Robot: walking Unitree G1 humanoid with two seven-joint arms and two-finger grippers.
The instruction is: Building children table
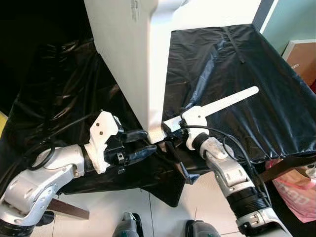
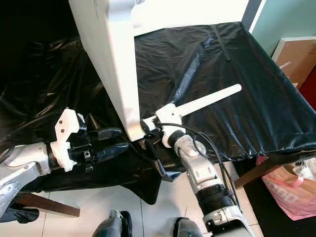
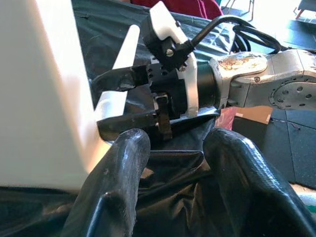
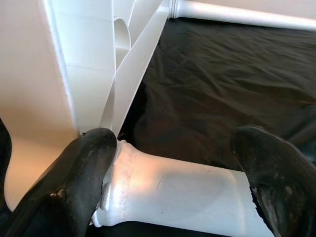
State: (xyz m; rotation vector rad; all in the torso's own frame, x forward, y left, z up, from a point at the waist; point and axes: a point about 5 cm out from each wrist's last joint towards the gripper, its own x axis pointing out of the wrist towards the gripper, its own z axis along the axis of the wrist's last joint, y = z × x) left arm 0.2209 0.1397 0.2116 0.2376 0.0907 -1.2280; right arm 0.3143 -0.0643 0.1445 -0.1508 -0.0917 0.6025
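A white tabletop [image 1: 133, 54] stands on its edge on a table covered in a black plastic sheet [image 1: 256, 64]. Its lower corner is near the front edge. A white table leg [image 1: 232, 101] lies on the sheet, pointing back and right, with its thick end against that corner. My right gripper [image 1: 169, 133] is open over that thick end, and the leg [image 4: 187, 197] runs crosswise beneath its fingers. My left gripper [image 1: 145, 143] is open just left of the corner, with nothing between its fingers [image 3: 118, 168].
The sheet hangs over the table's front edge onto a white tiled floor [image 1: 123, 197]. A cardboard box [image 1: 301, 57] stands at the right, and a pink bag [image 1: 296, 197] lies on the floor below it. A cable [image 1: 232, 143] loops from my right wrist.
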